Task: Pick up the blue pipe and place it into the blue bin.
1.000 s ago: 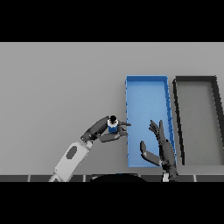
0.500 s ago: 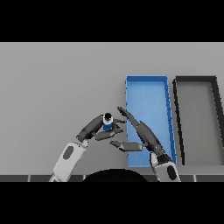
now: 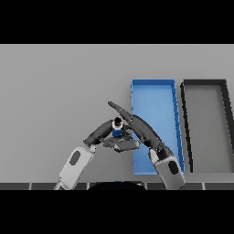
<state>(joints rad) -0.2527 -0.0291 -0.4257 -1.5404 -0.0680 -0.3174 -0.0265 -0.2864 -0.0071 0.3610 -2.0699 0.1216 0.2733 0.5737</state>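
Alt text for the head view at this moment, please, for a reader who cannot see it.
Both robot hands meet around a small blue cylindrical pipe just left of a long blue rectangular bin: the left robot hand is curled on it, the right robot hand reaches over with straight fingers. A dark grey rectangular bin sits farther right on the grey table.

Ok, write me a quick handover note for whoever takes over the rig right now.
Left hand: curled round the blue pipe, upright, just left of the blue bin.
Right hand: open, fingers straight, close beside the pipe; contact unclear.
Done: pipe grasped.
Left: move the pipe over the blue bin and release it inside. The dark bin further right is not the target.
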